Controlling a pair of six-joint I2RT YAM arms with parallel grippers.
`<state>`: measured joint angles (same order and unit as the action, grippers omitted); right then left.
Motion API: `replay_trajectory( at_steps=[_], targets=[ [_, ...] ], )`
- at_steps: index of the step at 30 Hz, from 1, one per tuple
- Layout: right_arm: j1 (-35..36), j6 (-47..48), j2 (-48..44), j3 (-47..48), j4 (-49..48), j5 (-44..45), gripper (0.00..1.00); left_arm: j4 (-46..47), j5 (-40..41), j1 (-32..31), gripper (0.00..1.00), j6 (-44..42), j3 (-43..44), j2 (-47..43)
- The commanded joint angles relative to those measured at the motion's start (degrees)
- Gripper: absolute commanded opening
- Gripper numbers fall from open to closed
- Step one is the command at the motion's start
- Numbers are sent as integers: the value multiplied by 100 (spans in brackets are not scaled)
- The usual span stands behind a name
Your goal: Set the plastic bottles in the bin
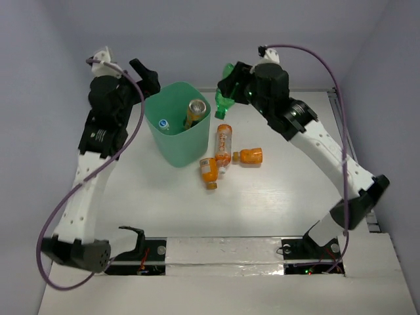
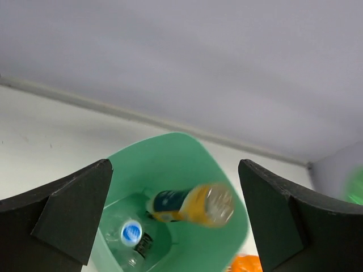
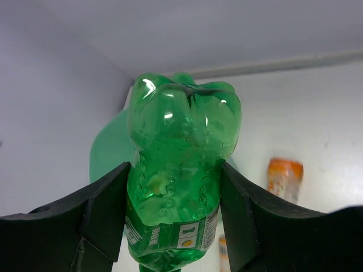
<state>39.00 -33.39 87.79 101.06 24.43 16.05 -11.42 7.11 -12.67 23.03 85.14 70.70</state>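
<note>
The mint-green bin (image 1: 172, 143) stands left of centre. An orange bottle (image 1: 195, 113) leans inside it, and a clear bottle with a blue cap (image 1: 163, 123) lies at the bottom; both show in the left wrist view, the orange one (image 2: 193, 207) blurred and the clear one (image 2: 131, 233). My left gripper (image 1: 146, 77) is open and empty above the bin's far left rim (image 2: 170, 141). My right gripper (image 1: 231, 88) is shut on the green bottle (image 3: 180, 170), held up just right of the bin. Three orange bottles (image 1: 224, 146) (image 1: 250, 156) (image 1: 209, 171) lie on the table beside the bin.
The white table (image 1: 262, 203) ends at a back wall (image 1: 197, 33). A strip of tape (image 1: 223, 252) runs along the near edge between the arm bases. An orange bottle (image 3: 284, 177) shows on the table in the right wrist view.
</note>
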Motion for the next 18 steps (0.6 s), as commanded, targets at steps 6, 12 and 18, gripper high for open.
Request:
replay_trajectory(
  at_steps=[6, 12, 18],
  targets=[
    [440, 939, 2109, 2783, -491, -75, 69, -149, -605, -51, 81, 492, -1060, -1742],
    [521, 992, 2728, 3940, 45, -279, 100, -536, -1211, -507, 68, 554, -1623, -2060],
    [109, 765, 1129, 1150, -552, 4, 53, -493, -635, -1948, 59, 843, -2246, -1868]
  ],
)
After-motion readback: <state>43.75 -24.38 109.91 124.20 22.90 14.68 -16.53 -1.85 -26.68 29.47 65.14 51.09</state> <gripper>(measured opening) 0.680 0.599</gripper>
